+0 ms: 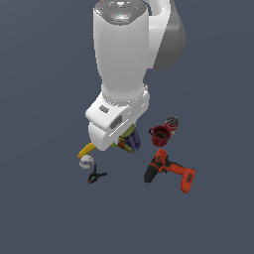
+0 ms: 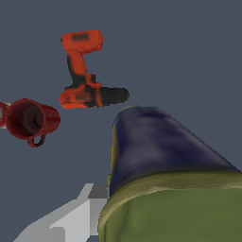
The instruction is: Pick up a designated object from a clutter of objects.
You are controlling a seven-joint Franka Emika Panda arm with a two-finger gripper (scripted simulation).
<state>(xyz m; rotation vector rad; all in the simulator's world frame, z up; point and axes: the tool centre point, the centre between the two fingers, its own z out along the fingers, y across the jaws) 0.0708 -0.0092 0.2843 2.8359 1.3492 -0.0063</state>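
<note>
The arm is made of smooth white rounded shells. A grey joint is seen behind. A boxy white hand is fitted below.

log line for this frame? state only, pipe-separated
gripper: over the clutter, jaws closed on blue can | blue can: held in gripper, fills wrist view | drill, red mug: lying apart, untouched

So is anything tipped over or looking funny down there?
Yes. The blue can is tilted, held in the gripper, and the orange drill lies flat on its side. The red mug stands upright.
</note>
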